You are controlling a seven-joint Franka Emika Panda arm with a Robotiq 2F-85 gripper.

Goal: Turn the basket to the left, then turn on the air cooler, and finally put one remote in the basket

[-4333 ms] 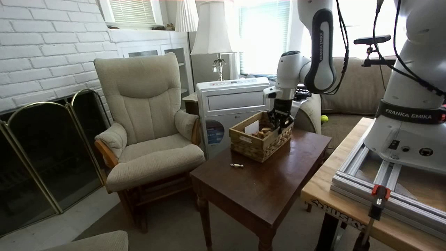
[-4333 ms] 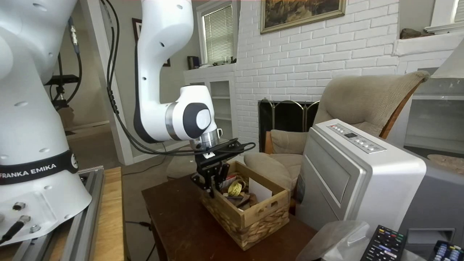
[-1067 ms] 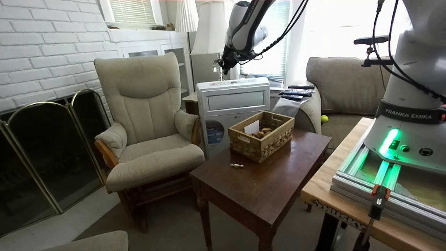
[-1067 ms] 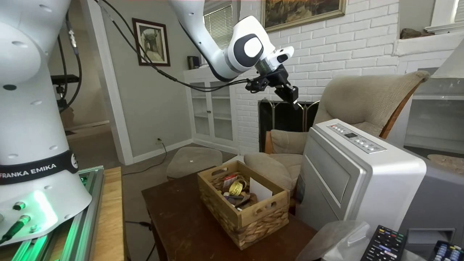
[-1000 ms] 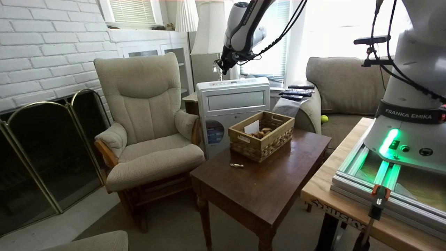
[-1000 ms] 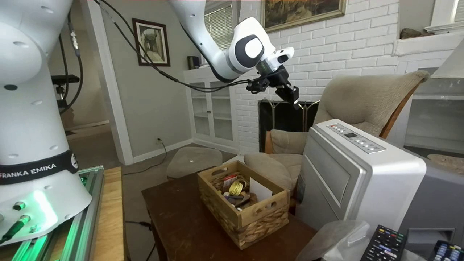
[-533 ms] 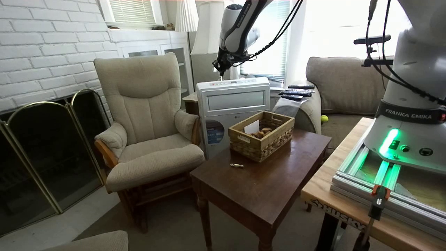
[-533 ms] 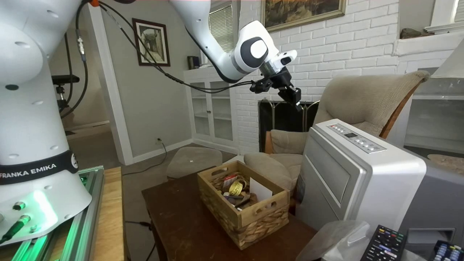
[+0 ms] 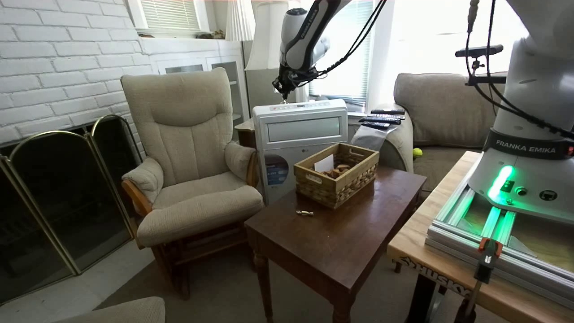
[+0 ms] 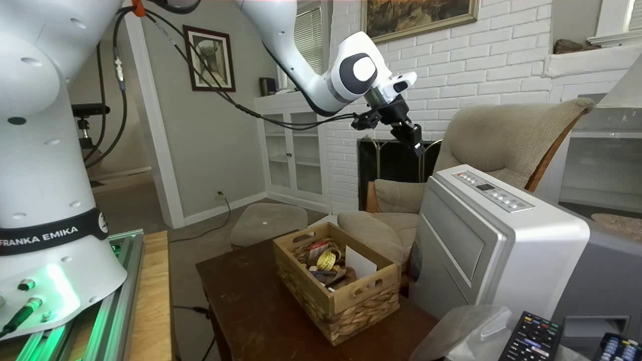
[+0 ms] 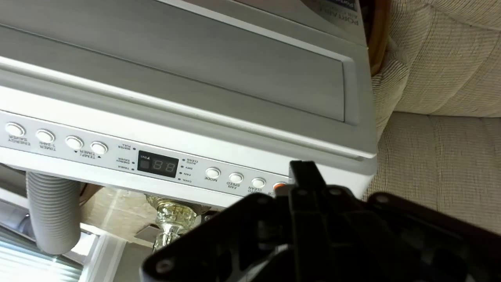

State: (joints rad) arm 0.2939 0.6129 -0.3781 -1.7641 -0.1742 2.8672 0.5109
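Note:
The air cooler is a white-grey box with a button panel on its flat top; it also shows in an exterior view and the wrist view. My gripper is shut and empty above the panel's end, partly covering an orange-marked button. The panel display looks dark. In an exterior view the gripper shows a gap to the cooler. The wicker basket stands on the brown table with odds and ends inside. Several black remotes lie on the sofa arm.
The brown table carries a small metallic object. A cream armchair stands beside the cooler. A lamp stands behind it. A clear plastic bag lies by the remotes.
Several seconds ago my gripper was at the basket's rim; it has since risen and moved over the cooler. In the last second it sank slightly toward the panel. The basket has stayed put.

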